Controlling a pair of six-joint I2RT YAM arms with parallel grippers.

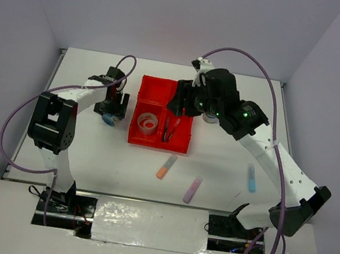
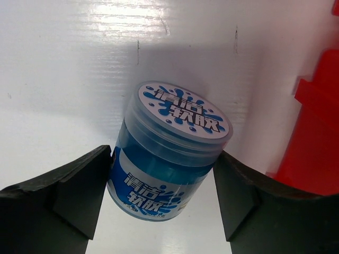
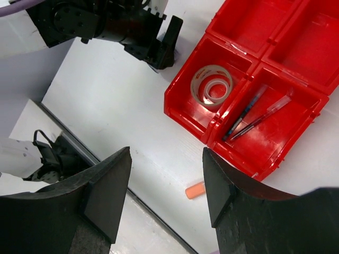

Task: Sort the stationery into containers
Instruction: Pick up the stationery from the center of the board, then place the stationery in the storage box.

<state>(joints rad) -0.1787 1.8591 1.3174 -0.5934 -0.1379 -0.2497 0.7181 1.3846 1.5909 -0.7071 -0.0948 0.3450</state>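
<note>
This is a robotics lab cell. A white matte worktop (image 1: 117, 170) is boxed in by plain pale wall panels (image 1: 17, 23) at the left, top and right of the frame. Two white-and-black robot arms are bolted along its lower edge, one at lower left (image 1: 53, 124) and one at lower right (image 1: 281, 165), each trailing a looped purple cable (image 1: 11, 120).

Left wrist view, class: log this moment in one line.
left fingers flank blue-white jar, grip unclear | right fingers open, empty | tape rings, pens in red tray | three highlighters unsorted

Left pincer (image 2: 163, 151) hangs low, jaws wide; right pincer (image 3: 167, 153) hovers high, jaws apart.
</note>
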